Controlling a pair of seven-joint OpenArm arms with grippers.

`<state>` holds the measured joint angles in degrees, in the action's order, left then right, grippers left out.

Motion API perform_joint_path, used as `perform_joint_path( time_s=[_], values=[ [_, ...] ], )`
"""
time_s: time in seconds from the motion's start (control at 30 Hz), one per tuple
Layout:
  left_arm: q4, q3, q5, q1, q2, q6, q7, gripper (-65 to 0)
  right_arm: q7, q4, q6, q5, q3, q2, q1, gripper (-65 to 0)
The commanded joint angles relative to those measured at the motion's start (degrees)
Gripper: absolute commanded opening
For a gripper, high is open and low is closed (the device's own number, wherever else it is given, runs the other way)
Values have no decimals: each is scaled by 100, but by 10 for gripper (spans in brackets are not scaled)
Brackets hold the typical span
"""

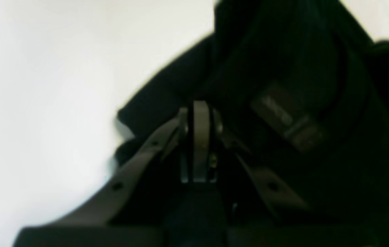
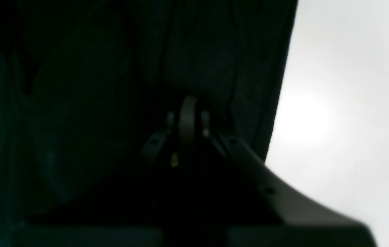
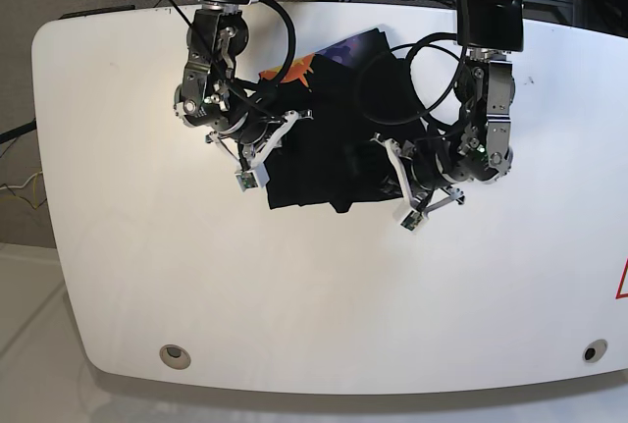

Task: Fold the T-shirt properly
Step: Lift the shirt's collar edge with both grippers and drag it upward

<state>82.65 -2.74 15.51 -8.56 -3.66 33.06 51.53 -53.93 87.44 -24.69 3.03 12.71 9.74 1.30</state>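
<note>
One soft black T-shirt (image 3: 324, 163), bunched and creased on the smooth white table (image 3: 147, 246); left gripper (image 3: 407, 209) and right gripper (image 3: 253, 166) each pinch its cloth.

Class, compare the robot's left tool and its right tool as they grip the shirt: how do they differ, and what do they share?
The left tool sits at the black T-shirt's side on the base view's right; the right tool sits at the opposite side. The left wrist view shows a grey neck label beside its tool; the right wrist view shows plain cloth. Both are shut on the shirt.
</note>
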Motion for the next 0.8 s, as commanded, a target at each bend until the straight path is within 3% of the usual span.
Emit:
perform_joint_path(
  time_s=[0.0, 0.33, 0.57, 0.77],
  values=[
    [100, 15, 98, -72, -25, 22, -41, -650, -941, -142, 214, -861, 61, -74, 164, -650],
    [873, 6, 89, 183, -34, 22, -23, -650, -932, -124, 346, -861, 61, -74, 59, -650],
    [1445, 15, 89, 183, -34, 22, 460, -650, -914, -45, 381, -843, 43, -74, -152, -650],
    [1902, 6, 98, 500, -34, 22, 566, -650, -967, 342, 381, -290, 17, -74, -258, -650]
  ],
)
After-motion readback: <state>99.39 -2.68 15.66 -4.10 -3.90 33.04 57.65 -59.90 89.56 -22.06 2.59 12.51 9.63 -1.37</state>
